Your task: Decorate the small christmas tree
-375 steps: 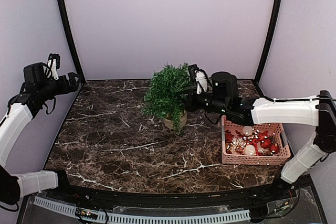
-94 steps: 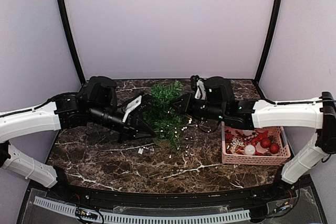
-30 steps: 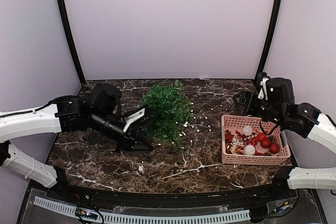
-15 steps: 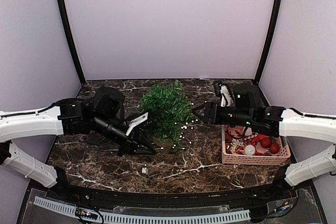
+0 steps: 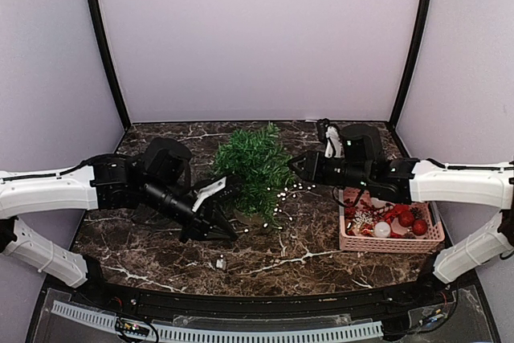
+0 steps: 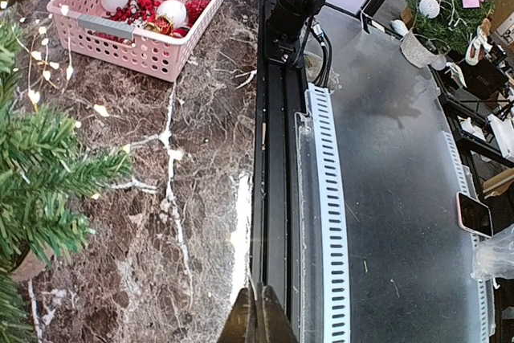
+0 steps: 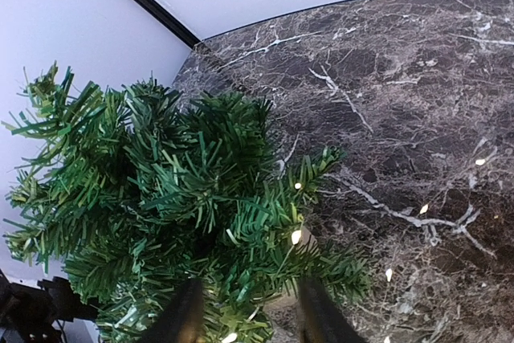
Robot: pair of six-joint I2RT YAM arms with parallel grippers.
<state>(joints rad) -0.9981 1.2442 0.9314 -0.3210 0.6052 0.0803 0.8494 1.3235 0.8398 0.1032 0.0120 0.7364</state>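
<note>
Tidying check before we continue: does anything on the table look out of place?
Yes. The light string partly trails loose over the marble table right of the small christmas tree instead of sitting in its branches. Its small white end hangs from the left gripper.

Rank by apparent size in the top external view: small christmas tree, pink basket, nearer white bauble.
Largest: small christmas tree and pink basket, too alike to separate.
Smallest: nearer white bauble, inside the basket.
</note>
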